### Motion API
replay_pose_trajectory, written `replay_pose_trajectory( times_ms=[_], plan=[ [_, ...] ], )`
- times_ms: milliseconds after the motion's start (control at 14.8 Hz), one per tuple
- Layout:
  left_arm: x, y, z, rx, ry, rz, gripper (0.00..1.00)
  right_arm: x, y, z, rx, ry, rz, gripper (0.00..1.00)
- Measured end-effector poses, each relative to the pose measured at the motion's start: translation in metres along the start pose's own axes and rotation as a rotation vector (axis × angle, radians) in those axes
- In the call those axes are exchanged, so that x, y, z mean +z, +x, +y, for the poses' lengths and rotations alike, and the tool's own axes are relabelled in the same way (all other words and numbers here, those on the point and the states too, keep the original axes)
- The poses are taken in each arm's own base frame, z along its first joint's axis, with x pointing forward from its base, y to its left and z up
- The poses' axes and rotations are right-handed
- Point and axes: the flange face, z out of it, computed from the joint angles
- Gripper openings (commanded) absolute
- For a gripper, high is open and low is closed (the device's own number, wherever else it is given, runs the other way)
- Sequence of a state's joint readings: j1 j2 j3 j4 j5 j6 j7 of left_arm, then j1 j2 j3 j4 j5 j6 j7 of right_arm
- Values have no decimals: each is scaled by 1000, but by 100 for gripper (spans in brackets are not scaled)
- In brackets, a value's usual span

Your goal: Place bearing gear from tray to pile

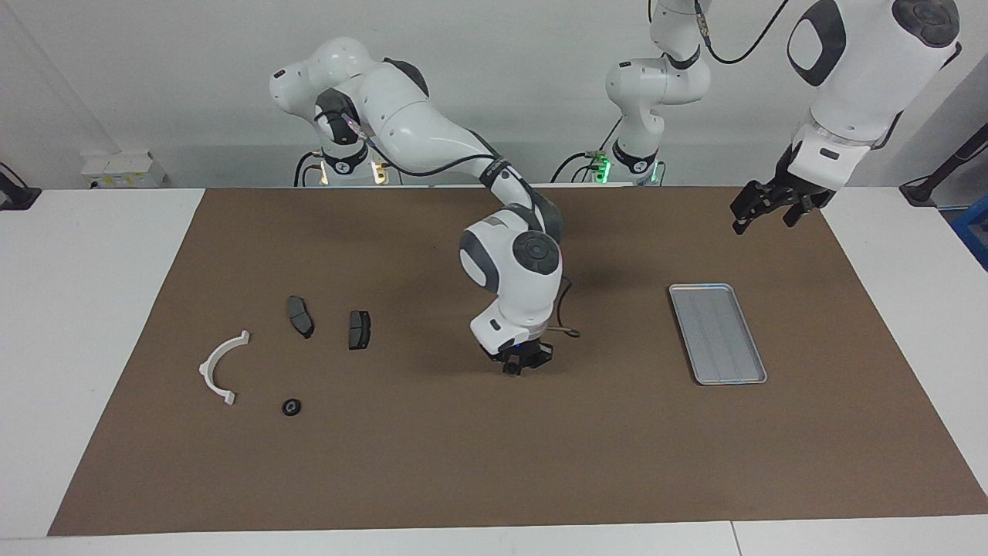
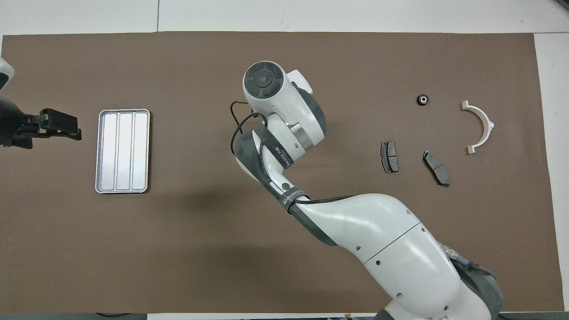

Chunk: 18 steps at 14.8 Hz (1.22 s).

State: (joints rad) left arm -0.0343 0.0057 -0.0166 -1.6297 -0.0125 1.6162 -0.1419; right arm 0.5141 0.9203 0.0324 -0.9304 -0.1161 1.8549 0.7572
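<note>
Brown mat (image 1: 432, 463), bearing gear (image 1: 291, 406) well apart from right gripper (image 1: 515, 366), seemingly empty

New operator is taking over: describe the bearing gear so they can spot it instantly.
Find the white half-ring bracket at the right arm's end of the brown mat. The bearing gear lies beside it, farther from the robots than the two brake pads: the only small round black part.

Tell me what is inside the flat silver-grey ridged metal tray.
Nothing lies in the flat silver-grey ridged metal tray: both views show only its bare lengthwise ridges inside the raised rim. No arm covers it, so no part of its floor is hidden.
</note>
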Motion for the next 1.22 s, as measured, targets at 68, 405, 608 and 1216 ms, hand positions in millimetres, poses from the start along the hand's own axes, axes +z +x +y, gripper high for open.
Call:
replay_pose_trajectory(
  times_ms=[68, 405, 608, 1216],
  plan=[
    [0, 0, 0, 0, 0, 0, 100, -15, 15, 22, -31, -2, -6, 0],
    [0, 0, 0, 0, 0, 0, 100, -66, 71, 121, -178, 27, -26, 0],
    [0, 0, 0, 0, 0, 0, 100, -53, 102, 183, -283, 25, -43, 0],
    [0, 0, 0, 0, 0, 0, 100, 39, 112, 286, -406, 45, 1, 0]
  ],
)
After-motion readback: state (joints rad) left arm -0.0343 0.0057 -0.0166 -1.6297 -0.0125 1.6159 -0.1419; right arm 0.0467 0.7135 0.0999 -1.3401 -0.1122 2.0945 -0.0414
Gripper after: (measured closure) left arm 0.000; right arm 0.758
